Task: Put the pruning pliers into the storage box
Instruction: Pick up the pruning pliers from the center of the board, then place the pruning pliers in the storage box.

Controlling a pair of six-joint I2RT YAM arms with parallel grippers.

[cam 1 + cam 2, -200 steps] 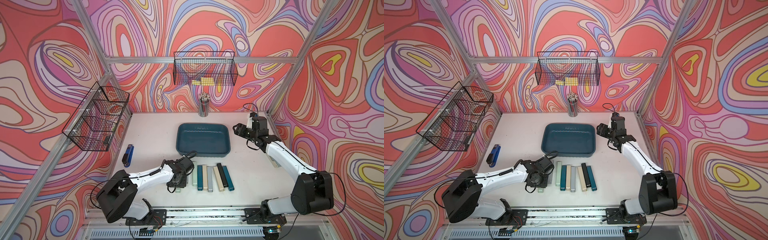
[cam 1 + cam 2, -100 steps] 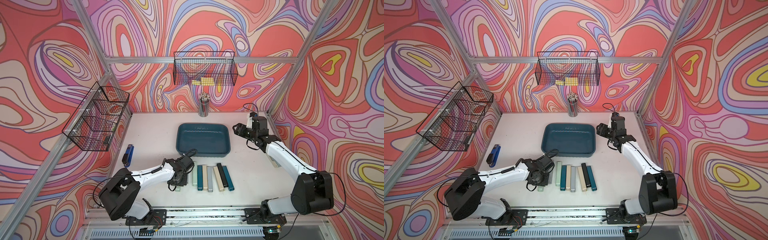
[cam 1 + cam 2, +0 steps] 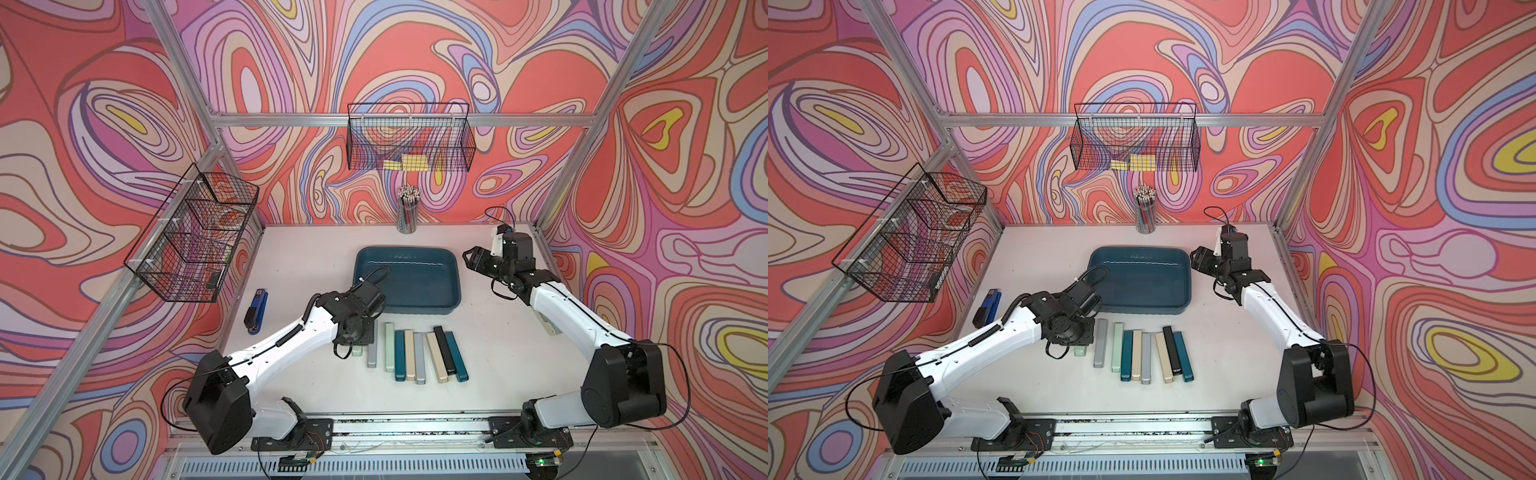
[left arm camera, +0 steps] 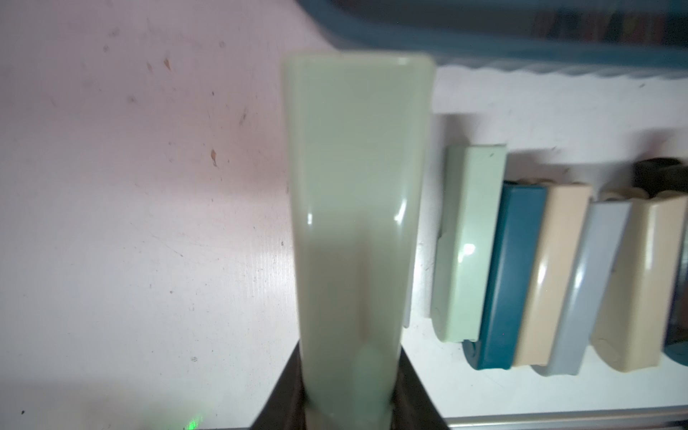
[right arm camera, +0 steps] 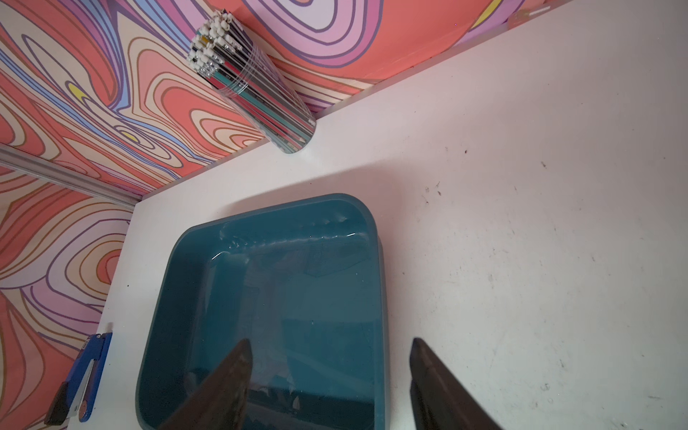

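Several pruning pliers (image 3: 419, 355) lie side by side as slim bars in grey, pale green, teal, beige and black, on the white table in front of the storage box (image 3: 456, 286). The box is a shallow dark teal tray with nothing in it. At the row's left end my left gripper (image 4: 350, 350) is shut on a pale green pliers case (image 4: 357, 193), which is held up off the table. In both top views only this case's near end (image 3: 357, 353) (image 3: 1080, 351) shows under the wrist. My right gripper (image 5: 329, 344) hangs open over the box's right rim (image 5: 379, 298), holding nothing.
A blue-and-black stapler (image 3: 257, 311) lies by the left wall. A clear cup of pencils (image 3: 408, 212) stands at the back wall behind the box. Black wire baskets hang on the left wall (image 3: 195, 237) and the back wall (image 3: 409, 143).
My left gripper has shut on the pale green case at the row's left end, and the left wrist has risen, lifting the case off the table. The right arm has stayed still.
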